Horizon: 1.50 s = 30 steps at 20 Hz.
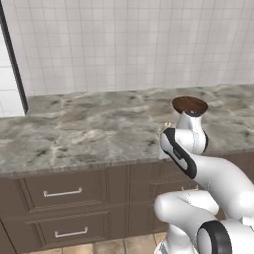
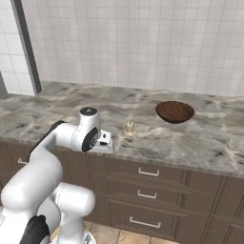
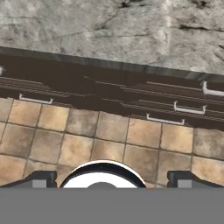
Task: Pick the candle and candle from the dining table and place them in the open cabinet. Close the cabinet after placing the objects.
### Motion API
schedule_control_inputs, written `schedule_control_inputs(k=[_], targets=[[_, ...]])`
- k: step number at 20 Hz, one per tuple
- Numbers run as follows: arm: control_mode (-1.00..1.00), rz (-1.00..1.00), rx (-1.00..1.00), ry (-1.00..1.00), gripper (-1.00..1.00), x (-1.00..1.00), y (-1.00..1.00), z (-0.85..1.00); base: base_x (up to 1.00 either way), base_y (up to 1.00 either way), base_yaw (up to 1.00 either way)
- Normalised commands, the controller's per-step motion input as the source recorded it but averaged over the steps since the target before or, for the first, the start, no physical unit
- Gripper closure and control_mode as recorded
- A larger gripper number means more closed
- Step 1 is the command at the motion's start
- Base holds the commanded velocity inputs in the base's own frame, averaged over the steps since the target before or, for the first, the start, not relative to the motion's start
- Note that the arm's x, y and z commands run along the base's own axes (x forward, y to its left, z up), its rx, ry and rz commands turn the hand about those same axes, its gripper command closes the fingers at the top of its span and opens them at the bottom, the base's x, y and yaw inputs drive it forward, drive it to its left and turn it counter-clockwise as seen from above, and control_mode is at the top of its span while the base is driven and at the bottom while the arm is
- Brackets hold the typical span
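A short stubby cream candle [image 2: 129, 128] stands near the front edge of the dining table [image 2: 200, 138], a grey-brown marbled top over dark drawer fronts. In the left base view the candle [image 1: 166, 125] just peeks out beside the arm. My gripper [image 2: 106, 144] hangs at the table's front edge, left of the candle and apart from it, pointing down. In the hand view the gripper [image 3: 111, 181] is open with nothing between its fingertips [image 3: 41, 179], above the floor, with the table [image 3: 109, 26] along the top. The cabinet is out of view.
A brown round bowl [image 2: 175, 111] sits on the table to the right of and behind the candle; it also shows behind the arm as the bowl [image 1: 189, 104]. Drawers with short silver pulls [image 1: 62, 193] run below the top. A tiled wall backs the table, and tan floor tiles [image 3: 109, 140] lie below.
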Motion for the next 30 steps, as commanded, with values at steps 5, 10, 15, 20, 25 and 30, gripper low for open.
schedule_control_inputs(k=[5,10,15,20,25,30], targets=[[1.00,0.00,0.00,0.00,-1.00,0.00,0.00,0.00,0.44,0.00,-0.03],[1.00,0.00,0.00,0.00,-1.00,0.00,0.00,0.00,0.49,0.00,-0.03],[1.00,0.00,0.00,0.00,-1.00,0.00,0.00,0.00,0.48,0.00,-0.03],[1.00,0.00,0.00,0.00,-1.00,0.00,0.00,0.00,0.39,0.00,-0.02],[1.00,0.00,0.00,0.00,-1.00,0.00,0.00,0.00,0.03,0.00,0.00],[1.00,0.00,0.00,0.00,-1.00,0.00,0.00,0.00,0.00,0.00,0.00]])
